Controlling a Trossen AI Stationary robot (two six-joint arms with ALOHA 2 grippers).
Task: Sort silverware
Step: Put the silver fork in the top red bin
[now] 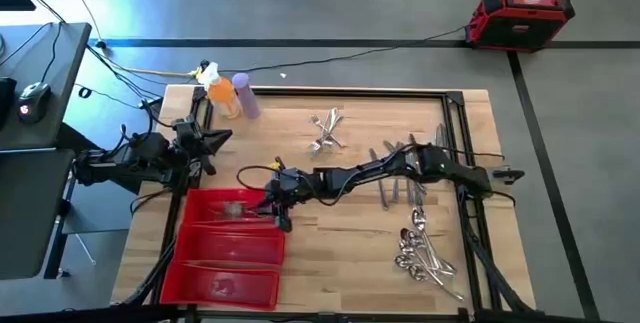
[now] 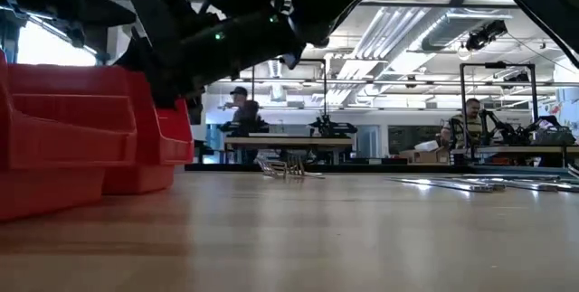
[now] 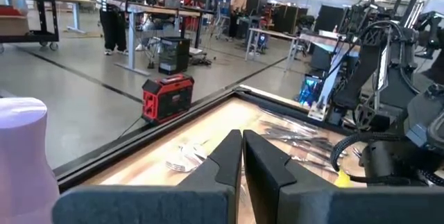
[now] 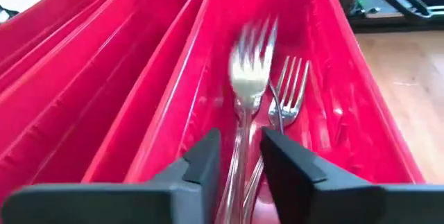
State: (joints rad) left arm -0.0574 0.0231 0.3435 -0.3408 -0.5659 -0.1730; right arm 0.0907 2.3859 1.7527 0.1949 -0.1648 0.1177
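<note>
Red plastic tray (image 1: 232, 248), three long compartments, sits at the near-left part of the wooden table (image 1: 330, 253). Right gripper (image 1: 280, 206) is reached across the table to the tray's far compartment, at its right-hand end. In the right wrist view the right gripper (image 4: 239, 156) has its fingers (image 4: 203, 160) parted by a narrow gap, and a fork (image 4: 248, 85) runs up through that gap, tines pointing away along the compartment; the fork looks blurred, and I cannot tell whether the pads touch its handle. A second fork (image 4: 288, 93) lies just beside it on the compartment floor, tines the same way. High view shows the forks only as a grey glint (image 1: 234, 207) in that compartment, just left of the gripper. Left gripper (image 1: 215, 139) waits at the left edge of the table, beyond the tray; left wrist view shows its fingers (image 3: 227, 160) pressed together with nothing between them. Remaining silverware on the table: a small heap of forks (image 1: 326, 131) at far centre, a row of knives (image 1: 402, 178) under the right arm, a cluster of spoons (image 1: 420, 253) near right. Orange bottle (image 1: 226, 93) and purple bottle (image 1: 246, 95) stand at the far-left corner, touching or nearly so.
</note>
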